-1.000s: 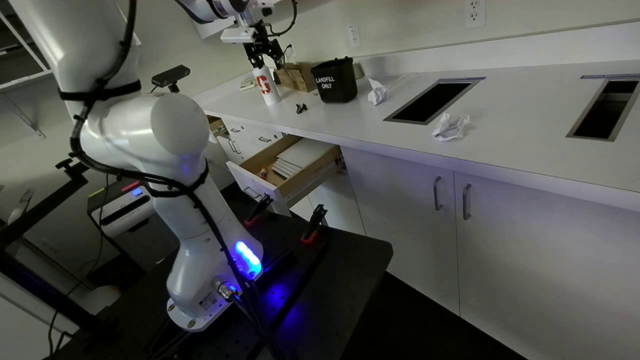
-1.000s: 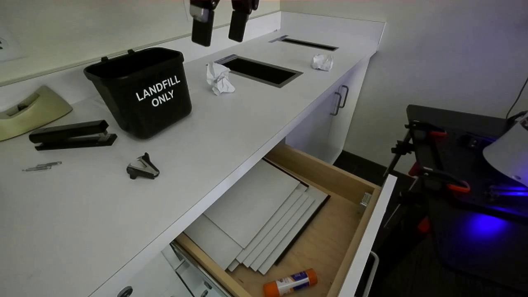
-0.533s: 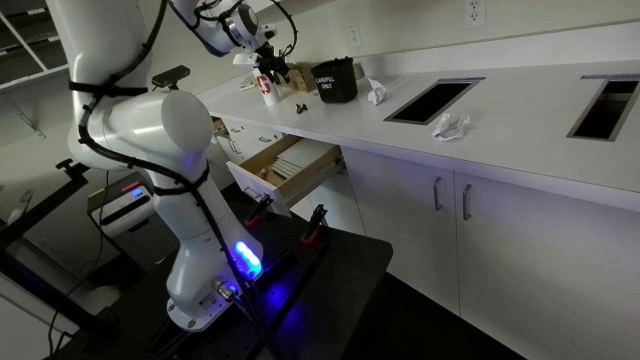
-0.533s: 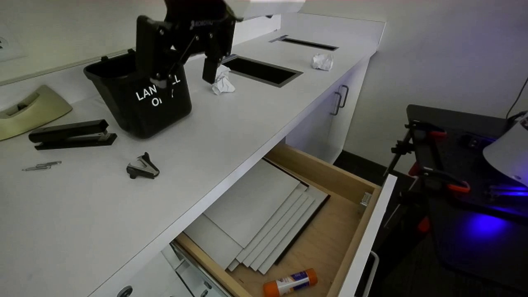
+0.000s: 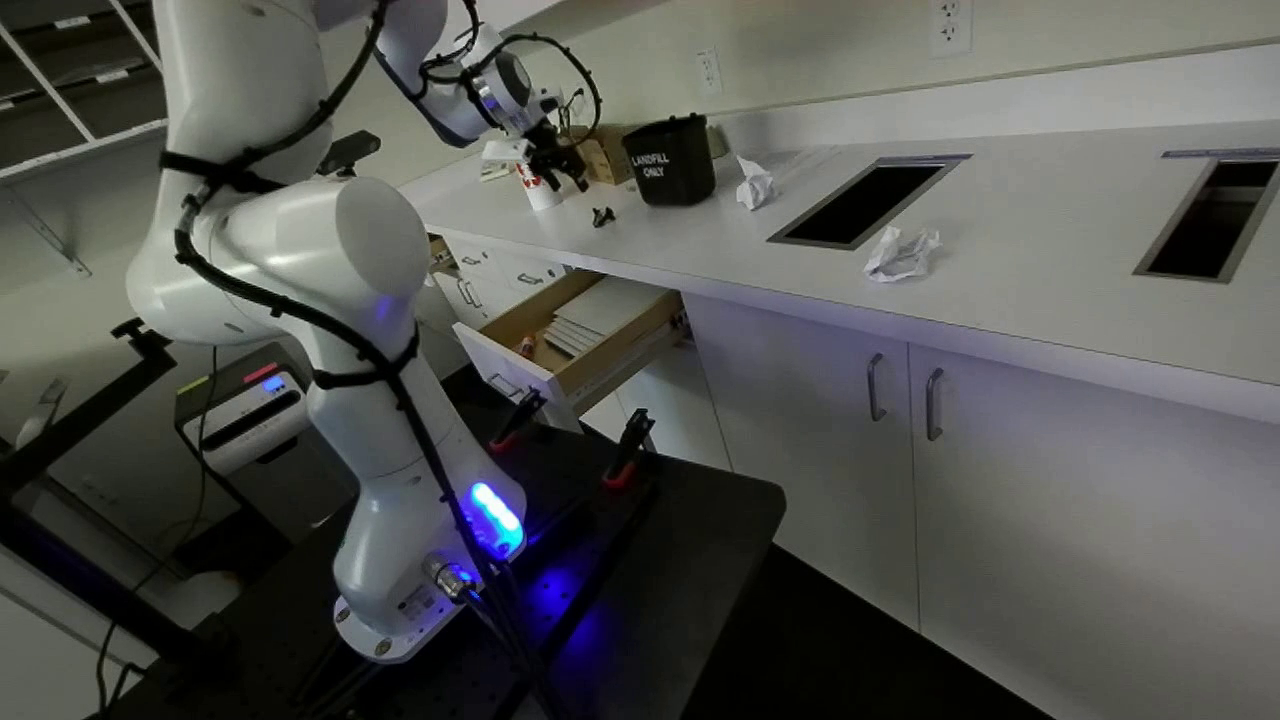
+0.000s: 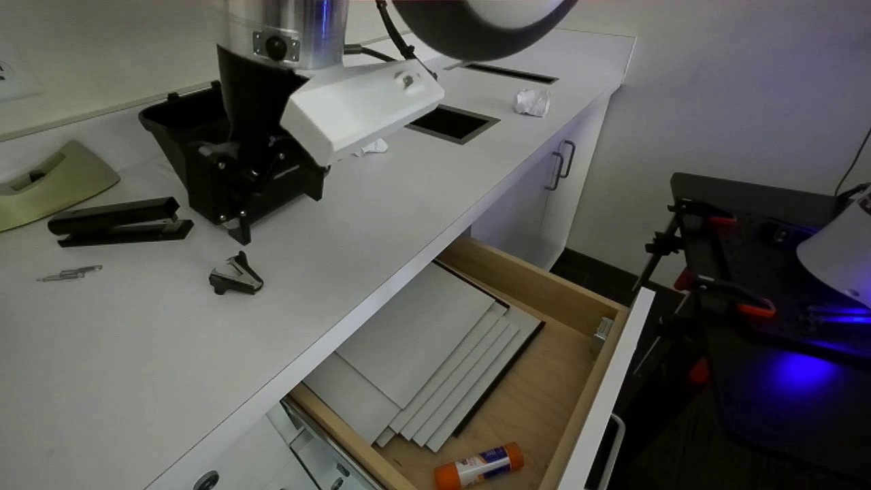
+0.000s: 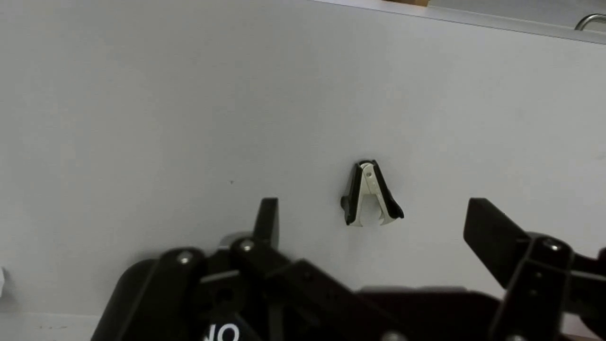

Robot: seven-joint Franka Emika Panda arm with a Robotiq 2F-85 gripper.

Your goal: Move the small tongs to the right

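Small tongs (image 7: 369,183), more a staple remover by the look of them, lie open-mouthed on the bench (image 6: 136,381), near the black bin (image 5: 668,170) but apart from it. From where I'm standing, the claw (image 7: 373,202) hangs above the bench, spread wide and holding nothing; in the wrist view its gap frames the tongs. I'd judge we're only at the lining-up: the descent, the grip, the shift right and the release all seem left to do

One staple remover (image 7: 370,186), one stapler (image 6: 116,219), two crumpled papers (image 5: 902,255)
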